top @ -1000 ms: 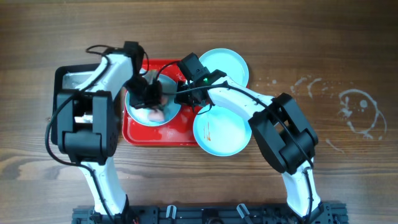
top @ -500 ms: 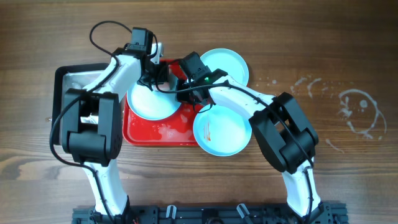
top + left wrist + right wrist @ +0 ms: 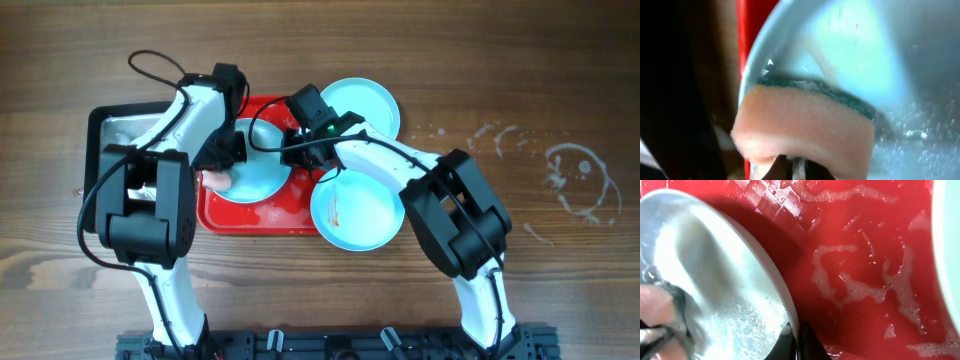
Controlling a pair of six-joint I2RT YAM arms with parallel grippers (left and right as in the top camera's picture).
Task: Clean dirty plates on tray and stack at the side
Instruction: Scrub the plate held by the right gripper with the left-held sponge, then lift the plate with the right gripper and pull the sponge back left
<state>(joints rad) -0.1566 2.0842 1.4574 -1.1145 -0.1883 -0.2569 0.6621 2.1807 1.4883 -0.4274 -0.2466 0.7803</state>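
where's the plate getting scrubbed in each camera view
overhead: plate left of centre on the red tray, sponge at its left edge.
left wrist: plate fills the upper right, behind the sponge.
right wrist: plate fills the left, over the soapy tray.
shared landmark: the red tray.

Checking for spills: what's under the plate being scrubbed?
The red tray, streaked with soapy foam beside it. The part directly beneath the plate is covered and unseen.
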